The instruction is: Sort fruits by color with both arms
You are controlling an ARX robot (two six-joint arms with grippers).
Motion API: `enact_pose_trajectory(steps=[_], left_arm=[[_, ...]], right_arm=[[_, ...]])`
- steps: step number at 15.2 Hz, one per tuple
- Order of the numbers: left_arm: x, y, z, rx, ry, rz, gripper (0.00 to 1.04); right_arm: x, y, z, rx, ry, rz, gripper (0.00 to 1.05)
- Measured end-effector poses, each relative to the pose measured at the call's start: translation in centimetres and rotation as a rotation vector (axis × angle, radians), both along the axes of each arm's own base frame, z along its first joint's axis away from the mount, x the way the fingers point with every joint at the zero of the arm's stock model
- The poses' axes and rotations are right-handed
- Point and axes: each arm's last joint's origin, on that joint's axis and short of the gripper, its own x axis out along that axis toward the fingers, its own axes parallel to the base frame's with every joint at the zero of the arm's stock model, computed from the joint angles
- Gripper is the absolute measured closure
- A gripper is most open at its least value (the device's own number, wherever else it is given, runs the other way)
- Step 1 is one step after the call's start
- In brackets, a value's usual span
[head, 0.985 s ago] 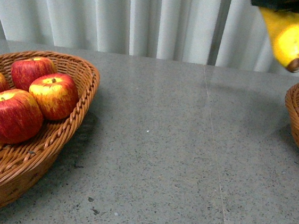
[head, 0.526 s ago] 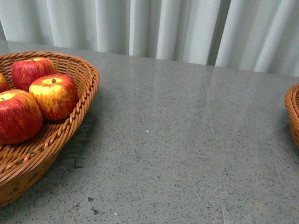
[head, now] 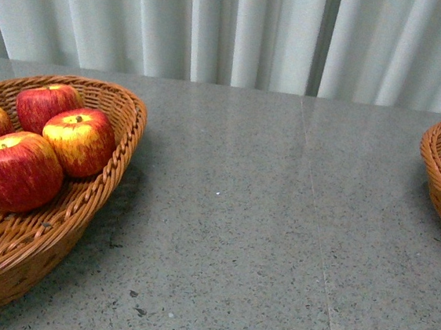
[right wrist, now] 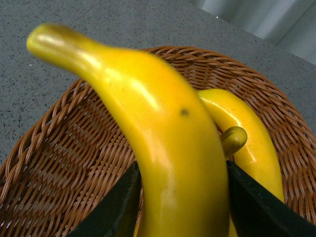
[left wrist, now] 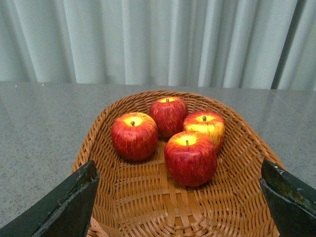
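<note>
Since a second ago the held banana has left the front view's 1 o'clock corner. Left claw wide, empty, over the apple basket; four apples in. Right claw grips that banana over the banana basket, release pending. Desk between baskets bare.

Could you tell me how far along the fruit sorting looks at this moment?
Nearly done, it seems. Four apples already sit in the left basket, beneath the open, empty left hand. Two bananas lie in the right basket. The right hand grips another banana over that basket; releasing it is what remains. The table between the baskets shows no loose fruit.
</note>
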Motion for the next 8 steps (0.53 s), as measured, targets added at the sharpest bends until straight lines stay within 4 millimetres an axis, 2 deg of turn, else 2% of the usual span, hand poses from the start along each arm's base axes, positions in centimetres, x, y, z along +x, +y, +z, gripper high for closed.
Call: enact_pose_trajectory(steps=[3, 6, 8], left_arm=[[0.0, 0.0, 0.0, 0.0, 0.0, 0.0, 0.07], [0.0, 0.0, 0.0, 0.0, 0.0, 0.0, 0.07], [0.0, 0.0, 0.0, 0.0, 0.0, 0.0, 0.07]], right_arm=[[-0.1, 0.2, 0.5, 0.031, -0.002, 0.016, 0.08], [-0.5, 0.7, 3.0, 0.118, -0.108, 0.005, 0.06], [-2.3, 1.7, 5.8, 0.236, -0.251, 0.008, 0.06]])
